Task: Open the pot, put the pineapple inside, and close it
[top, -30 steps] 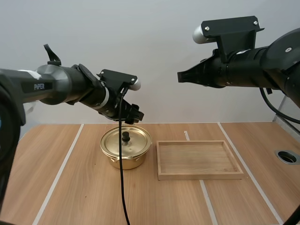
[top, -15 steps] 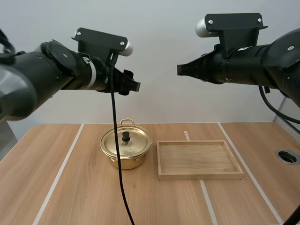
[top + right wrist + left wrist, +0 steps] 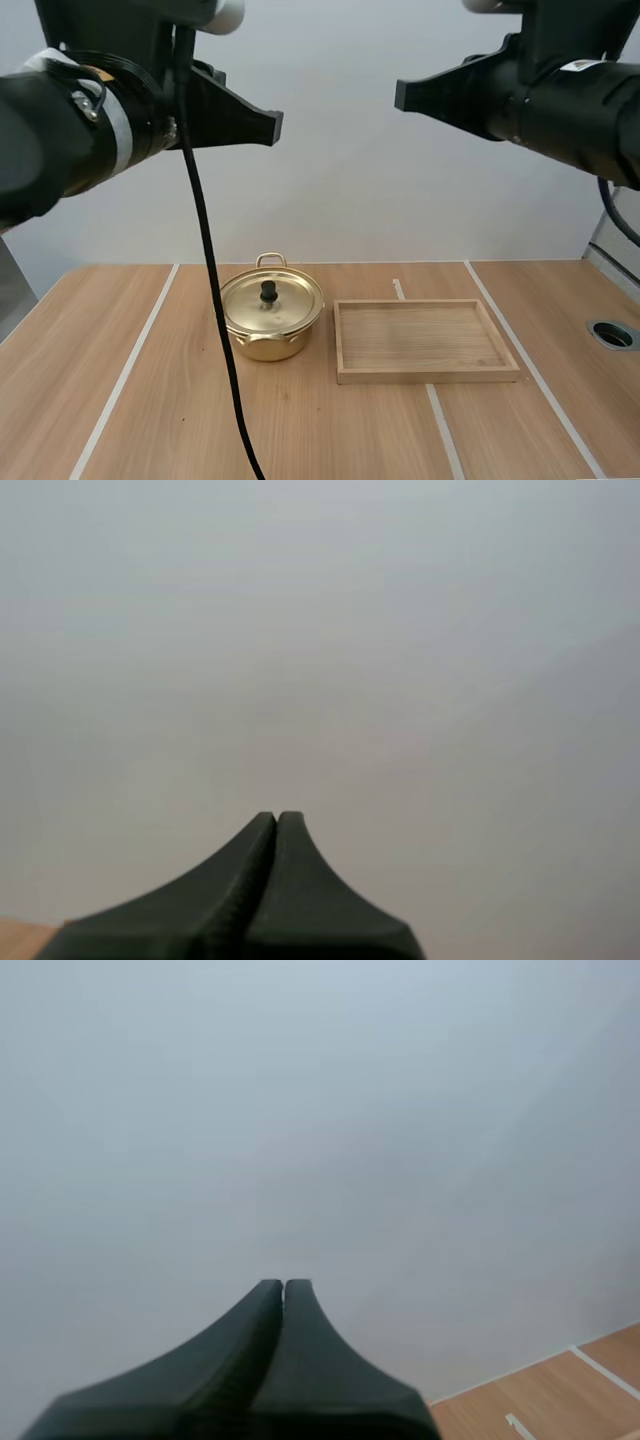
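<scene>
Your left gripper (image 3: 283, 1286) and right gripper (image 3: 277, 818): closed, apparently empty — high view adds lidded pot (image 3: 263, 344) beside tray (image 3: 428, 375).

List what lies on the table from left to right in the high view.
gold pot → wooden tray → round hole in the tabletop
</scene>
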You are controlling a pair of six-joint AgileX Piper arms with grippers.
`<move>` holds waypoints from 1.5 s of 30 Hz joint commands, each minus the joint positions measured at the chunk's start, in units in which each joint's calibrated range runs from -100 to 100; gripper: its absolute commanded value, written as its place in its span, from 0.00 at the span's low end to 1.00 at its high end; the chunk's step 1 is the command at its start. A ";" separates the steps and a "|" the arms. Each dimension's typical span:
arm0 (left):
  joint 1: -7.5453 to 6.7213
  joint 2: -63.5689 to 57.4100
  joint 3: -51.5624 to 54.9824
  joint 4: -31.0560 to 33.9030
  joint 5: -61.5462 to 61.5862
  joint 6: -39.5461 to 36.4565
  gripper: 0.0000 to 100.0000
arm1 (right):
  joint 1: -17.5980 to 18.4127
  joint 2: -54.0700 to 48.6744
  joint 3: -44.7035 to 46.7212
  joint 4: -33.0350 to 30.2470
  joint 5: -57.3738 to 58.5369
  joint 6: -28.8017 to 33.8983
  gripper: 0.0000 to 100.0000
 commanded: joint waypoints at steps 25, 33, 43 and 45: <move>0.03 -34.41 8.88 16.83 20.86 -19.70 0.00 | -0.18 -23.82 3.94 -25.58 26.17 24.44 0.00; 0.03 -34.41 8.88 16.83 20.86 -19.70 0.00 | -0.18 -23.82 3.94 -25.57 28.57 24.44 0.00; 0.03 -36.09 24.40 20.27 -7.69 -19.70 0.00 | -0.18 -23.11 18.00 -27.44 9.44 24.44 0.00; 0.03 -36.66 27.78 22.15 -8.04 -19.70 0.00 | -0.18 -23.23 22.43 -27.70 2.23 24.44 0.00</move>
